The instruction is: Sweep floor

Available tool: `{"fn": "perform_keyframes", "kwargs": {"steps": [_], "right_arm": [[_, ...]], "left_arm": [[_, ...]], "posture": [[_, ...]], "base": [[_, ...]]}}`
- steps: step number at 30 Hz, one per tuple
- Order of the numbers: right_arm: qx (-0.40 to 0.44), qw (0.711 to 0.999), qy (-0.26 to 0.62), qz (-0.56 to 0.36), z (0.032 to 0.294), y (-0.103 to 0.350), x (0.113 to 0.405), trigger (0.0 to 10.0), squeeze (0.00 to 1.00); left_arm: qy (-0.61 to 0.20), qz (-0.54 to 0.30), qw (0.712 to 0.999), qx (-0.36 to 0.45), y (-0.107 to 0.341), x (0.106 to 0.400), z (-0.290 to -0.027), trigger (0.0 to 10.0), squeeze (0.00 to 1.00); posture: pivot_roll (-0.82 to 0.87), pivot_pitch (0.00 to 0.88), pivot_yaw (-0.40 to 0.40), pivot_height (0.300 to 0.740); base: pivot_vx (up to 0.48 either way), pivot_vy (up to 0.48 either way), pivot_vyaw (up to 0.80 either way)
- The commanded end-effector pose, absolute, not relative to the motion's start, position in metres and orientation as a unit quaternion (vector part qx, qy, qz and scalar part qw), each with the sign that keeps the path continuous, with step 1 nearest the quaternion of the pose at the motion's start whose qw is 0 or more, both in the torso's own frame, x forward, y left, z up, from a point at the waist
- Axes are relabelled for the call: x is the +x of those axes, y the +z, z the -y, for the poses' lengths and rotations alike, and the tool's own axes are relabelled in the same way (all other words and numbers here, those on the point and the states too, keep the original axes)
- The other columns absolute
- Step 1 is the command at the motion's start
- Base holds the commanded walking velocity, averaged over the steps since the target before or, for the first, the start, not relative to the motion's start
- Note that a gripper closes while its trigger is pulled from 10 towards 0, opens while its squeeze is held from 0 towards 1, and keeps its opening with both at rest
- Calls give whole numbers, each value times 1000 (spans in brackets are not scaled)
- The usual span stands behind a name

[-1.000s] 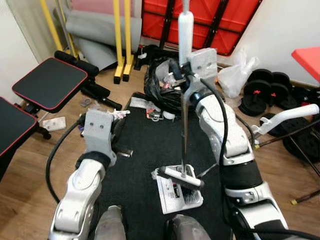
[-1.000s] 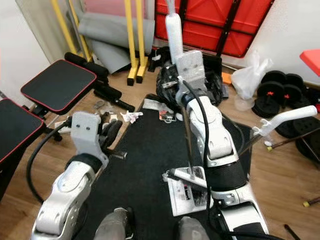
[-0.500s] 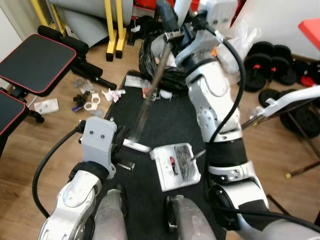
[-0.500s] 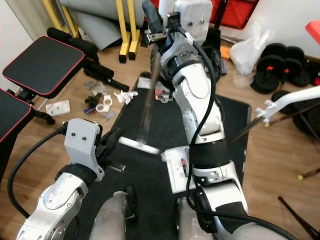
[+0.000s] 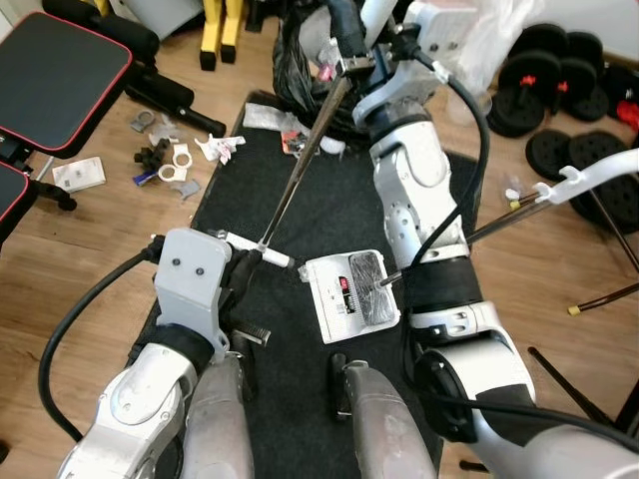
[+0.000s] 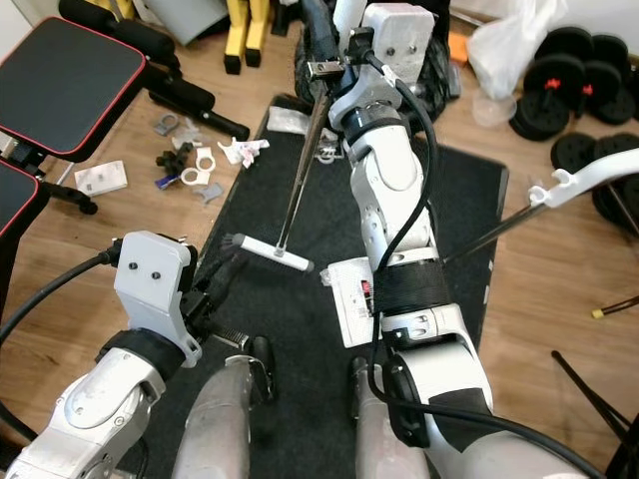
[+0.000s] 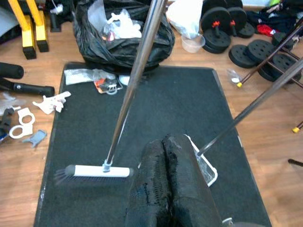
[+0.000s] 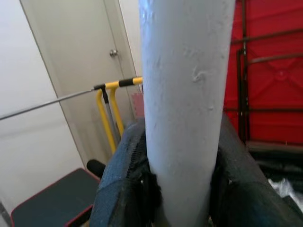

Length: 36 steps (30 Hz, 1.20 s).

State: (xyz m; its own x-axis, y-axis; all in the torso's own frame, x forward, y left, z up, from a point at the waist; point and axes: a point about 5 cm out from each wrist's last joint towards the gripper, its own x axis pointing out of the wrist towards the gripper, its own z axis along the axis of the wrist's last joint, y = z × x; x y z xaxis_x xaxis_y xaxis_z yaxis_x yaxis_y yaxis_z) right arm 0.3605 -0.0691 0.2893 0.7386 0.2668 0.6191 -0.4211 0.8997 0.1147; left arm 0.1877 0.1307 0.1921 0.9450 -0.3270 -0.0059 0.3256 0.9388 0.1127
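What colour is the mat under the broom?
Black mat, clearest in the left wrist view.

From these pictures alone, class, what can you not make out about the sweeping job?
- Broom bristles' contact with the mat: too small in both eye views.
- Dustpan contents: a blurred grey patch in the left eye view.
- Broom handle's top: cut off by the right wrist view's edge above the right gripper.
- Black bag contents: too small, left wrist view.

The room was evenly and brightly lit from above, with only soft, short shadows on the black mat (image 5: 329,215). My head views were sharp, bending slightly at the edges. In my right wrist view the white handle (image 8: 184,104) sat close and soft-focused; my left wrist view's fingers (image 7: 168,184) blurred darkly.
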Motion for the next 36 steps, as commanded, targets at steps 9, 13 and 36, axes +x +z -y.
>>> {"fn": "perform_keyframes", "kwargs": {"steps": [9,13,36], "right_arm": [[117,912,184,347,76,298,362,10000,0],[114,910,186,352,76,298,362,10000,0],[42,915,185,356,93,317,366,10000,0]], "left_arm": [[-207,-12,977,56,194,178,-125,10000,0],[-206,-13,977,56,195,177,-124,10000,0],[-204,-18,977,55,198,177,-124,10000,0]], "posture": [[-71,524,-136,740],[-71,528,-138,740],[-86,532,-143,740]], "base": [[0,0,0],[0,0,0],[0,0,0]]}}
